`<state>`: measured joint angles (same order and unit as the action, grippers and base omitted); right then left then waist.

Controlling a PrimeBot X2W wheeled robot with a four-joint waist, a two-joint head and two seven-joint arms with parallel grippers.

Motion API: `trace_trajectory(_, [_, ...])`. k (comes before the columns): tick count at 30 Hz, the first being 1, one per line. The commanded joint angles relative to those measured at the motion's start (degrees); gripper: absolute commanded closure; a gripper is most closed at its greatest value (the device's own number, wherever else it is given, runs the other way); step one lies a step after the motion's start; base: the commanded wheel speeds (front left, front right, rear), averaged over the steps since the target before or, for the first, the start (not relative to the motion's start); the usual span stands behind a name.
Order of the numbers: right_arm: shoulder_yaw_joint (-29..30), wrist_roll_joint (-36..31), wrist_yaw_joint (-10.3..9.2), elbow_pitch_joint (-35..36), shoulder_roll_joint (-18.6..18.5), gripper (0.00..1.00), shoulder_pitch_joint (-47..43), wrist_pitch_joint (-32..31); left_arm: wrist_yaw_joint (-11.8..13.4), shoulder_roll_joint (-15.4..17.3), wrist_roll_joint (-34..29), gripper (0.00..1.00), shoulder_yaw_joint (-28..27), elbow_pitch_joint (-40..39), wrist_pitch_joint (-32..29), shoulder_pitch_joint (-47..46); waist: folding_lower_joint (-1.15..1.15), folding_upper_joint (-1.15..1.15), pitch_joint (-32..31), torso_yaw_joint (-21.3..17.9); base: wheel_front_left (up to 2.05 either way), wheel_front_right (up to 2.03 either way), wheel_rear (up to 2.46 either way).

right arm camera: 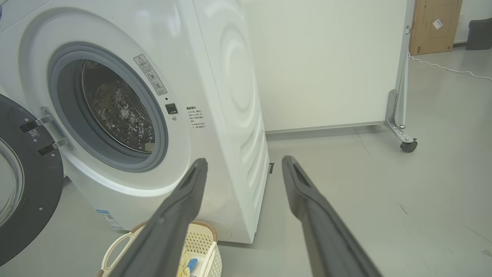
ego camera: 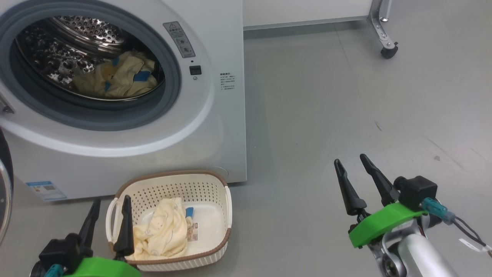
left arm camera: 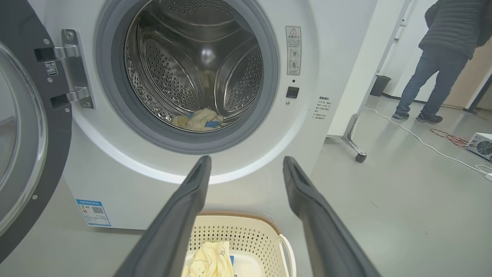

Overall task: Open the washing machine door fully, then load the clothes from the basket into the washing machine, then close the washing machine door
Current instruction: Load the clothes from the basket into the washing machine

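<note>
The washing machine (ego camera: 215,127) stands with its door (left arm camera: 23,154) swung wide open to the left. Pale yellow clothes (ego camera: 119,75) lie in the steel drum (left arm camera: 200,65). On the floor before the machine sits the cream basket (ego camera: 215,184) with one more yellow garment (ego camera: 163,231) inside. My left gripper (ego camera: 111,202) is open and empty, its fingers just at the basket's left rim. My right gripper (ego camera: 351,159) is open and empty over bare floor, well to the right of the basket. In the left wrist view the left gripper (left arm camera: 246,161) points at the machine's front above the basket (left arm camera: 246,234).
A white partition on a castor foot (ego camera: 388,50) stands behind and right of the machine. A person (left arm camera: 442,57) stands far off to the right, near cables and a small box (left arm camera: 480,146) on the grey floor (ego camera: 346,107).
</note>
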<state>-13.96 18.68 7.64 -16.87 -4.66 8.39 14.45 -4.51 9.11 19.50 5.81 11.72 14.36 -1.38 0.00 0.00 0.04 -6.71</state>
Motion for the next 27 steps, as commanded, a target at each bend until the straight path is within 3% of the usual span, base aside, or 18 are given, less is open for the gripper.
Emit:
trace_trajectory(1, [-1.12,0.15,-0.15,1.71,-0.15,0.0,1.56,0.55,-0.22,0.35,-0.94,0.0,-2.53,-1.32,0.63,-1.54,0.0,0.0,0.04,-0.02,0.0,0.0,0.0])
trace_trajectory(27, [-0.95,0.23,-0.15,1.63,0.35,0.0,1.69,0.55,-1.74,-1.59,-4.37,0.0,-3.91,-0.15,0.63,-1.95,0.0,0.0,1.0,-0.4,0.0,0.0,0.0])
